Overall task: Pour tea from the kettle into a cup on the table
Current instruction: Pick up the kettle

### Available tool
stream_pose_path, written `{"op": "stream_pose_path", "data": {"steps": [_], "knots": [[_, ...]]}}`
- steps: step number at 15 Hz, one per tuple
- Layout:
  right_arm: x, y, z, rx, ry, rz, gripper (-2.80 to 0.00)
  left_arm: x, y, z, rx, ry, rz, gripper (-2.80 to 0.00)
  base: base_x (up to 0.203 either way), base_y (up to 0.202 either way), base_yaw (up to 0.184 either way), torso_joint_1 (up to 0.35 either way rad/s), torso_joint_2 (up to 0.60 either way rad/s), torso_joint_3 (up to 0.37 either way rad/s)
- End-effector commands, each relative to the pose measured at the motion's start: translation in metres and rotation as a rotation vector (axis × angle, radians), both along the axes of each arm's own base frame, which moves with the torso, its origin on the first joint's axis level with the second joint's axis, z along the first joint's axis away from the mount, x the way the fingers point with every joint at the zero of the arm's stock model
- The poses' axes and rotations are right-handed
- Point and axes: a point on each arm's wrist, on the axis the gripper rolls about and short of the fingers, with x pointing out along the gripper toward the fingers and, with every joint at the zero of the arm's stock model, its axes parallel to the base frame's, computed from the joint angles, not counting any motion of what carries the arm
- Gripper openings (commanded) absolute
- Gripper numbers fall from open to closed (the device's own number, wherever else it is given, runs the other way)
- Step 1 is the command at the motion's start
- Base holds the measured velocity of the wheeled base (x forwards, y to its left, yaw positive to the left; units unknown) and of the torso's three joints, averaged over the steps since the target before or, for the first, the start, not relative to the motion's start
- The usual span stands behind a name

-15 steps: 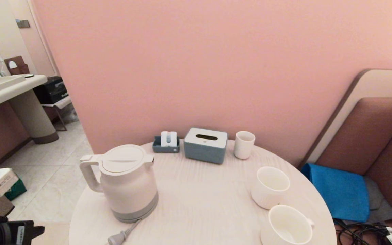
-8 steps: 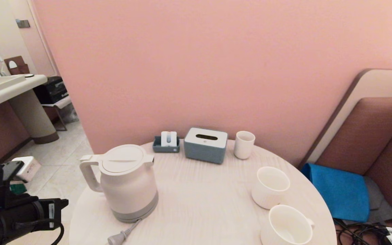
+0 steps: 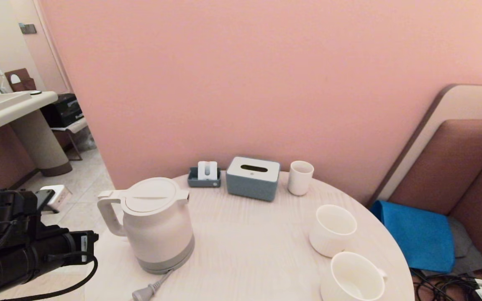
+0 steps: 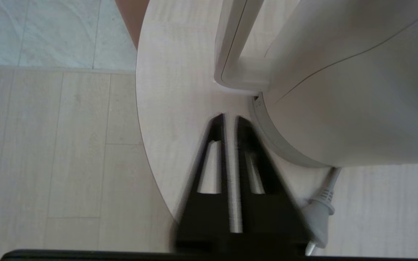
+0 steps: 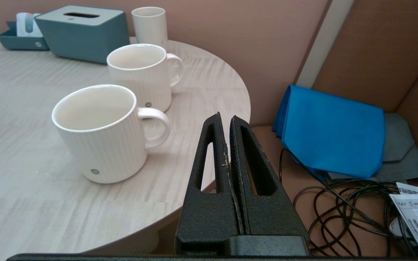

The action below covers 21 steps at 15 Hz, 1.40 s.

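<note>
The white kettle (image 3: 157,225) stands upright with its lid shut on the left part of the round pale table (image 3: 249,242), its loop handle (image 3: 106,217) facing left. My left gripper (image 3: 90,244) hovers over the table's left edge, below the handle (image 4: 230,43) and beside the kettle's grey bottom band (image 4: 278,141). Its fingers are a narrow gap apart and hold nothing (image 4: 229,117). Two white mugs (image 3: 333,230) (image 3: 352,278) stand at the right edge and look empty. No tea shows. My right gripper (image 5: 225,116) is shut off the table's right edge, near the closer mug (image 5: 100,134).
A grey tissue box (image 3: 252,177), a small grey tray (image 3: 204,175) and a white tumbler (image 3: 300,177) line the table's back by the pink wall. The kettle's loose plug (image 3: 144,292) lies at the front edge. A blue cloth (image 3: 416,234) and black cables (image 5: 357,214) lie to the right.
My left arm has come down and moved right, from off the table's lower left to its left edge next to the kettle. Kettle and cups have not moved.
</note>
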Motion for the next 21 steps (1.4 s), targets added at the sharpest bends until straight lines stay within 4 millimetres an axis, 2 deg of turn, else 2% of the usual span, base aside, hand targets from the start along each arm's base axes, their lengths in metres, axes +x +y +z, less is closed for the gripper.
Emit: {"op": "stream_pose_path", "data": {"steps": [1,6,13,21], "knots": [[0.000,0.000,0.000,0.000,0.000,0.000,-2.80,0.002,0.000,-0.001,-0.001,0.002,0.002,0.00,0.000,0.000,0.000,0.000,0.00,0.000],[0.000,0.000,0.000,0.000,0.000,0.000,-2.80,0.004,0.000,0.000,0.001,0.002,0.004,0.00,0.000,0.000,0.000,0.000,0.00,0.000],[0.000,0.000,0.000,0.000,0.000,0.000,-2.80,0.025,0.000,0.001,0.009,-0.054,0.002,0.00,0.000,0.000,0.000,0.000,0.00,0.000],[0.000,0.000,0.000,0.000,0.000,-0.001,-2.80,0.039,0.001,-0.014,0.031,-0.066,-0.009,0.00,0.000,0.000,0.000,0.000,0.00,0.000]]}}
